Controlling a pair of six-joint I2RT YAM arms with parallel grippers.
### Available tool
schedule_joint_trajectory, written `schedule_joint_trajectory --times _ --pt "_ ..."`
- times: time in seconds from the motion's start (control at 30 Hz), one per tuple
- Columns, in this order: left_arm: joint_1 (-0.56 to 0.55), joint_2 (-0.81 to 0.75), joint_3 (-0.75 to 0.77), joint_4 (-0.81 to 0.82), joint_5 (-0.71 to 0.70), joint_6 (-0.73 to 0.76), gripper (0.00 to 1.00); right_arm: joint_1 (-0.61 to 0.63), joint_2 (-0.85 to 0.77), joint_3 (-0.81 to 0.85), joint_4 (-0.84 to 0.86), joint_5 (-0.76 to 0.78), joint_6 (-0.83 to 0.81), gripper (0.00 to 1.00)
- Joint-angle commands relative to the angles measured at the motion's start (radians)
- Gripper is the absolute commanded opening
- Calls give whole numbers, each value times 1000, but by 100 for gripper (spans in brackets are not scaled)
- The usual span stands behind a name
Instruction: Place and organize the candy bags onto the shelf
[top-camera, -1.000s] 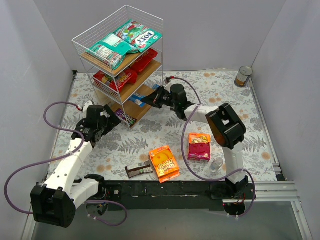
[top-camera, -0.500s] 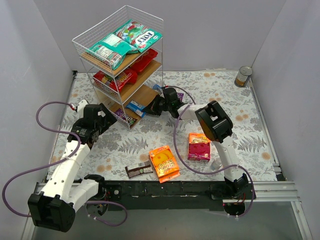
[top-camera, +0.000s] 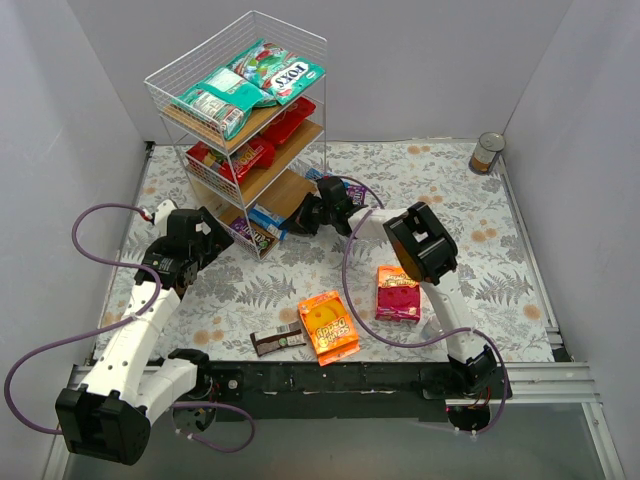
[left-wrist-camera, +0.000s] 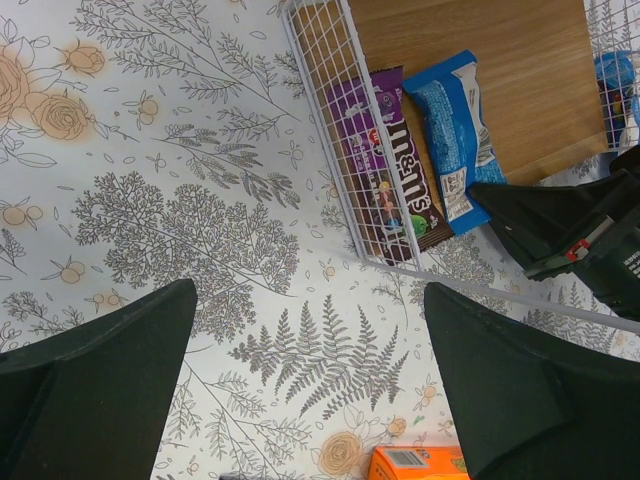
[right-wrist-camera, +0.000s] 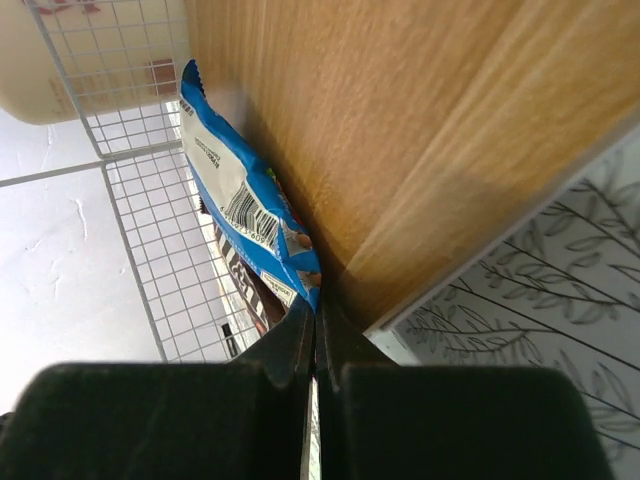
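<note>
The table is covered with a cloth (top-camera: 520, 250), white, with a print of grey ferns, branches and small orange flowers. A silver tin can (top-camera: 487, 153) stands upright on it at about 2 o'clock from the table's middle, in the far corner, close to the grey wall (top-camera: 570, 120) (what is printed on the can I cannot read). Plain grey walls close the table at 9, 12 and 3 o'clock. At 6 o'clock a black rail (top-camera: 330, 378) runs along the near edge. The left wrist view shows the print sharply: an orange flower (left-wrist-camera: 45, 110) at 10 o'clock, a fern leaf (left-wrist-camera: 330, 360) near 6 o'clock.
</note>
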Motion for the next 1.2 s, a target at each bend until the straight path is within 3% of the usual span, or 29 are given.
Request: schedule_joint_trajectory --times 0.0,0.4,0.63,0.83,1.17 --pt "5 -25 -15 6 6 0 98 17 18 67 -48 -6 -13 1" --pt "3 -28 -25 8 8 2 98 34 19 60 -28 12 40 2" --pt "3 -27 -31 9 9 0 98 34 -39 0 -34 44 40 41" --pt "5 -25 -38 9 28 -9 98 27 -103 -81 25 72 49 60" --pt "3 -13 -51 -38 94 -43 98 1 -253 -227 4 90 3 72"
